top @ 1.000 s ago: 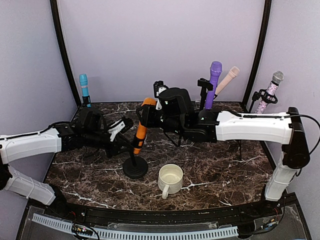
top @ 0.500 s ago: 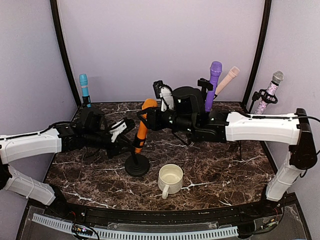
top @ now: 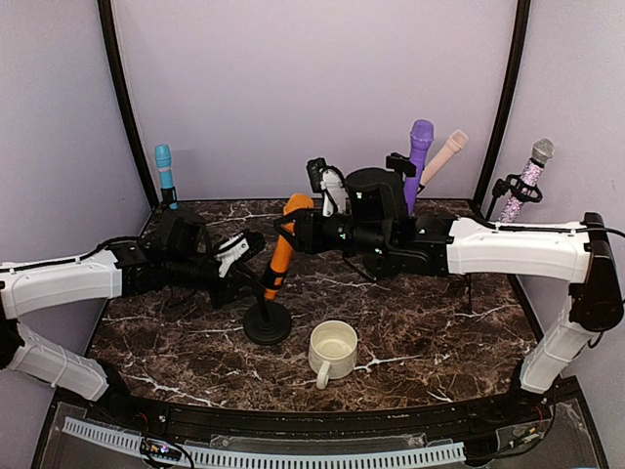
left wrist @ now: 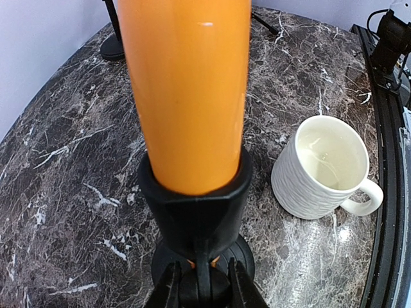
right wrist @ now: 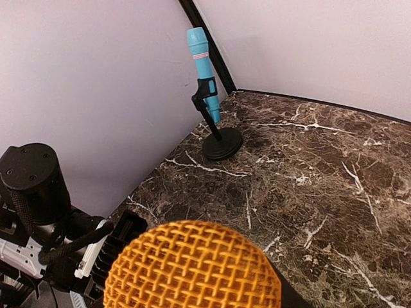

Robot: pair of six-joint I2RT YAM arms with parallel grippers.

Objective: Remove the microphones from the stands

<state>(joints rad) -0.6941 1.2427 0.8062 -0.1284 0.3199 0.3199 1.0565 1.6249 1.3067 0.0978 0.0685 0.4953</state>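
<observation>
Top external view: the orange microphone [top: 280,256] with a mesh head is seated in the clip of a black stand [top: 266,323] that has a round base. The stand rests on the dark marble table [top: 420,322], left of centre. The microphone tilts, with its head up and to the right and its tail down toward the clip.

The left gripper [top: 251,284] reaches in from the left at clip height. The right gripper [top: 290,232] reaches in from the right and meets the microphone on its upper body, just below the head. Its fingers lie on either side of the orange body and are clamped on it.

Left wrist view: the orange body [left wrist: 186,96] fills the upper centre of the picture. Its lower end sits inside the black clip [left wrist: 196,205]. The left gripper [left wrist: 200,289] is closed on the thin stem directly below the clip, one finger pressed against each side. The round base shows behind the stem.

Right wrist view: the orange mesh head [right wrist: 192,266] sits at the bottom centre, directly in front of the camera. The fingers themselves are hardly visible here.

A white ribbed mug [top: 333,350] stands upright just right of the base, apart from it, handle toward the near edge. A cyan microphone [top: 164,168] stands in its own holder at the far left corner. A purple microphone [top: 418,156], a beige microphone [top: 444,154] and a glittered microphone [top: 527,181] stand along the far right.
</observation>
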